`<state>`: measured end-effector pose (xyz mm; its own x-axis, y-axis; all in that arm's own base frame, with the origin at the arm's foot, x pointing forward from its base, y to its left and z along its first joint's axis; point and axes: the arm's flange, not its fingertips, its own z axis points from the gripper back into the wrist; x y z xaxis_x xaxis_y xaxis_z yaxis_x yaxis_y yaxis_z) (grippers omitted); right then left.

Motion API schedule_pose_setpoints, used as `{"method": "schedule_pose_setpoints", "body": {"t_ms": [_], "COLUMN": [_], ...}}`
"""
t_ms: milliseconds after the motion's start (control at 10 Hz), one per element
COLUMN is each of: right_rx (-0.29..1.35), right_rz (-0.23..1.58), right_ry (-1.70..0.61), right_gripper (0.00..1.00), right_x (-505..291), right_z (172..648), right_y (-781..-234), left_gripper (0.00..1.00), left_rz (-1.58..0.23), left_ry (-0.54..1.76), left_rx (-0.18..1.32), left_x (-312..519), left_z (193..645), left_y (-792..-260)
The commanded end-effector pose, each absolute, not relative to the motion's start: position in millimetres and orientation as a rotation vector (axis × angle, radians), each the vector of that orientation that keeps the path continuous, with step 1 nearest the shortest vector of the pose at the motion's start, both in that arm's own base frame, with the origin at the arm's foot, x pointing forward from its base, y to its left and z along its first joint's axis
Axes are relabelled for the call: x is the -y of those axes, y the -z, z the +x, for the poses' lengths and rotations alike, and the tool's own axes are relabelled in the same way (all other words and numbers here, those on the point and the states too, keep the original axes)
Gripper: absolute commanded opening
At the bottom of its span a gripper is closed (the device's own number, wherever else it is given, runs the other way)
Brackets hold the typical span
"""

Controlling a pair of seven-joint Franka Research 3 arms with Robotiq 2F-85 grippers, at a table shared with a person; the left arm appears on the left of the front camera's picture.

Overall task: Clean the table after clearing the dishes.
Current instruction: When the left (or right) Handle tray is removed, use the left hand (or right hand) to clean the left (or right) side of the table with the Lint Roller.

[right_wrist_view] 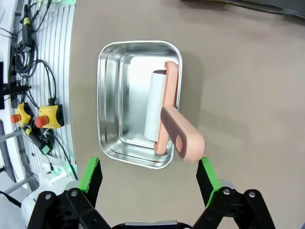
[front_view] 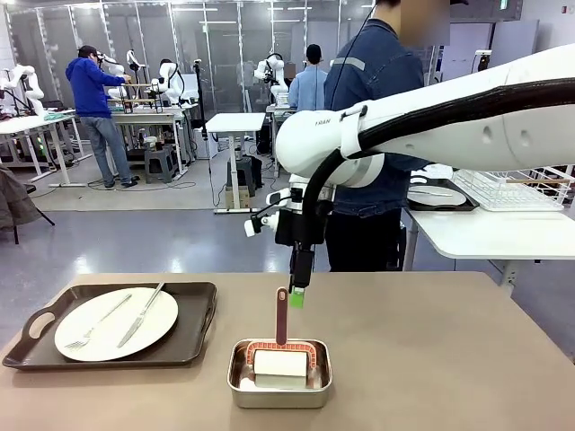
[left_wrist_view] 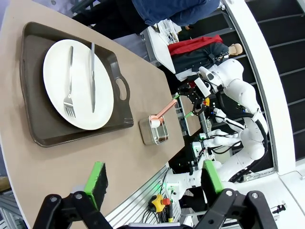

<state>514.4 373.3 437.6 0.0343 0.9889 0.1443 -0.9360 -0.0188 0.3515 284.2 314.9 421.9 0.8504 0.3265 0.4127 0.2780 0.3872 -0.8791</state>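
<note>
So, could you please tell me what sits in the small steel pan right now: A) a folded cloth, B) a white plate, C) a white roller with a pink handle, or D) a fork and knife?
C: the steel pan holds a white roller, and its pink handle sticks up towards the open right gripper above it.
</note>
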Motion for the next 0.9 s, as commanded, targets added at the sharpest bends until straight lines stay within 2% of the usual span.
{"method": "schedule_pose_setpoints", "body": {"t_ms": [0, 700, 800], "right_rx": [-0.21, -0.34, -0.348], "right_rz": [0.364, 0.342, 0.348], "right_ry": [-1.521, -1.54, -1.531], "right_gripper": [1.0, 1.0, 0.94], "right_x": [-390, -421, -423], "right_z": [519, 522, 523], "right_y": [-435, -406, -404], "left_gripper": [1.0, 1.0, 1.0], "left_rz": [-1.195, -1.195, -1.195], "left_ry": [-0.025, -0.025, -0.025], "left_rx": [0.599, 0.599, 0.599], "left_x": [-316, -316, -316], "left_z": [280, 280, 280], "left_y": [-422, -422, -422]}}
